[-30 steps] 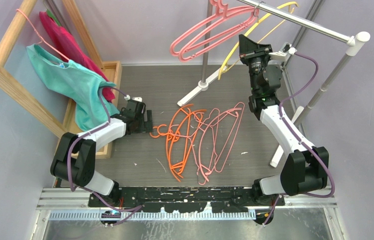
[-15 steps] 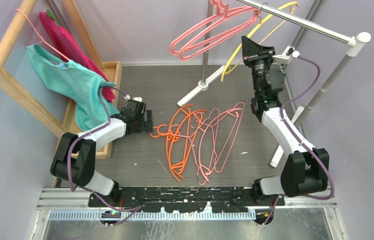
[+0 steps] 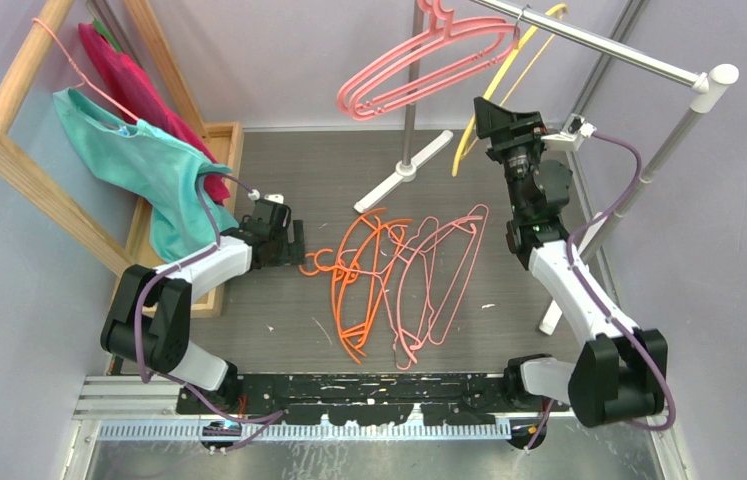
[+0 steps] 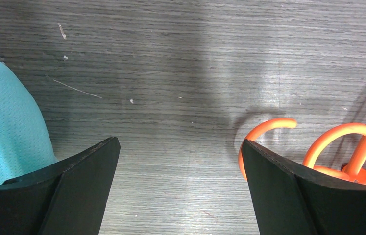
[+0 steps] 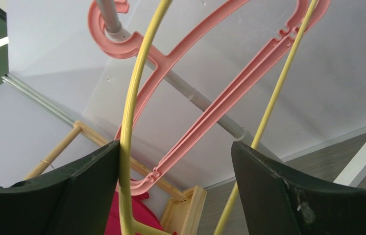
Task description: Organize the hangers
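Observation:
Two pink hangers and a yellow hanger hang by their hooks on the metal rail. My right gripper is raised beside the yellow hanger, jaws wide open. In the right wrist view the yellow wire runs along my left finger's inner face and nothing is clamped. Orange hangers and pink hangers lie tangled on the table. My left gripper rests low and open, with the orange hooks just beyond its right finger.
A wooden rack stands at the left, carrying a teal cloth on a thin pink hanger and a red garment. The metal rack's white feet and upright pole sit behind the hanger pile.
My right gripper went from shut on the yellow hanger to wide open and shifted slightly toward me and down. The yellow hanger now hangs free on the rail. The left arm stayed still.

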{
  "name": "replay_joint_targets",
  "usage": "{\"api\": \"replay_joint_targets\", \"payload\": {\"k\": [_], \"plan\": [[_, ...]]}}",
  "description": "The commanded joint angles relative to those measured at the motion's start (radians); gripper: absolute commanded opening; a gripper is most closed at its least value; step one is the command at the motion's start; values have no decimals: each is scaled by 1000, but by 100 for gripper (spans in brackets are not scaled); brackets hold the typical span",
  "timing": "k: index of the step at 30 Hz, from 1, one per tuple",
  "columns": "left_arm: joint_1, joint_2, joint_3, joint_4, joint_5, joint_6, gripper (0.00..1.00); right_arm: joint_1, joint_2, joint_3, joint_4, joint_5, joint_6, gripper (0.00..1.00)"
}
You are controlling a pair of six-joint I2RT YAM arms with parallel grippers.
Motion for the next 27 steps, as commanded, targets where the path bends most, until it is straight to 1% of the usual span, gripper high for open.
{"api": "replay_joint_targets", "payload": {"k": [1,4,8,11,13,16,20,22,23,25,27], "plan": [[0,-18,20,19,-8,-1,98,-3,-159,-69,-14,-19,-106,88],[0,-14,19,22,-9,0,98,0,-252,-127,-67,-14,-154,89],[0,-10,23,21,-8,0,98,2,-363,-155,-194,17,-245,89],[-2,-6,23,20,-5,0,98,3,-452,-168,-223,59,-322,89],[0,-5,23,19,-3,0,98,1,-500,-150,-245,60,-376,89],[-1,-6,23,19,-1,0,98,3,-534,-115,-286,45,-418,89],[-1,-7,22,20,-3,-2,98,2,-568,-107,-341,14,-430,89],[0,-4,23,22,1,-1,98,2,-573,-106,-371,-12,-443,86],[0,0,24,22,3,-1,98,2,-569,-103,-379,-47,-454,83],[0,5,28,21,5,-1,98,3,-543,-69,-400,-149,-477,74],[-1,5,29,20,6,-1,98,7,-497,-21,-438,-263,-489,68]]}}
